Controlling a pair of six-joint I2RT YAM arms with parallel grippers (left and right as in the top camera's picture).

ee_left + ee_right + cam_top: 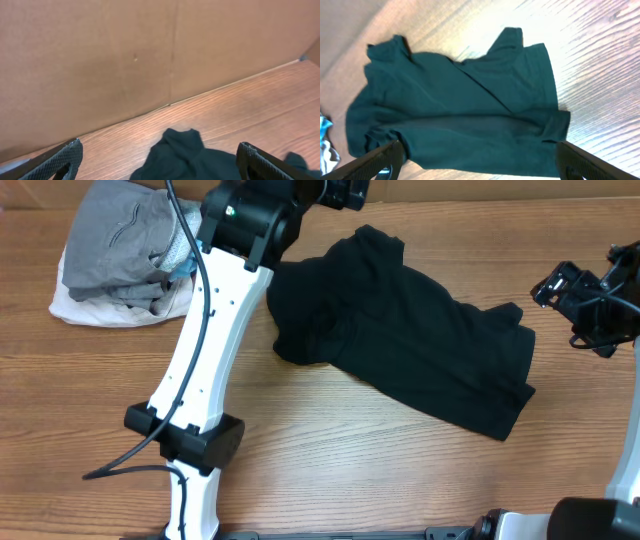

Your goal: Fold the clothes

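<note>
The black garment (400, 340) lies rumpled and partly folded across the middle of the wooden table. My left gripper (160, 157) is open and empty, raised over the garment's far tip (182, 155) near the back wall; in the overhead view it sits at the top edge (335, 192). My right gripper (477, 160) is open and empty, held high at the right side (585, 295), with the whole garment (455, 110) seen below it. No logo or printing shows.
A pile of folded grey, white and light-blue garments (125, 250) sits at the back left. A brown cardboard wall (125, 60) runs along the table's far edge. The left arm (205, 350) crosses the table's left half.
</note>
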